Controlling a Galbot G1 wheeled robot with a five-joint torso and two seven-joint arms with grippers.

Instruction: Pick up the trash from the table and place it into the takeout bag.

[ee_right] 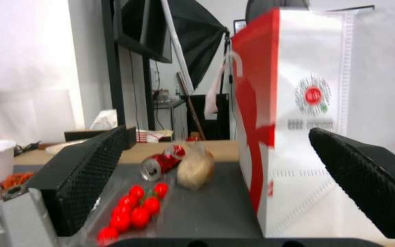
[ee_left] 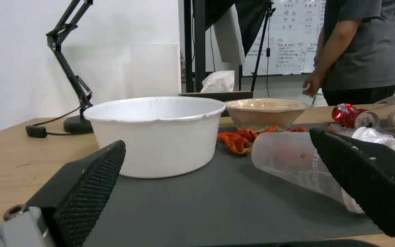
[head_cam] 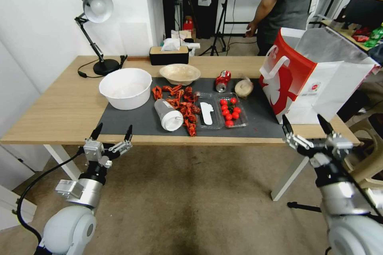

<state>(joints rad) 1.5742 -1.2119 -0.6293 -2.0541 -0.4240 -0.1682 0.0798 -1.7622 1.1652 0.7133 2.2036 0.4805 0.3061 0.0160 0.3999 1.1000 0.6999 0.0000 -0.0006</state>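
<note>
Table (head_cam: 52, 115): long light-wood top, dark mat across its middle. Takeout bag (head_cam: 303, 83) upright at the right end, mouth open. Big white bowl (head_cam: 125, 87) on the mat's left edge; shallow beige bowl (head_cam: 180, 73) behind it. Clear lidded cup (head_cam: 167, 114) on its side beside red scraps. Red soda can (head_cam: 222, 81) lying down, paper lump (head_cam: 243, 87) just beside it. Left gripper (head_cam: 112, 132) and right gripper (head_cam: 307, 125) hover at the near edge, fingers spread, empty.

Head camera looks down over the whole table (head_cam: 60, 107). Both wrist cameras sit low at its near edge, facing 12 o'clock; all share the soda can (head_cam: 222, 81).
</note>
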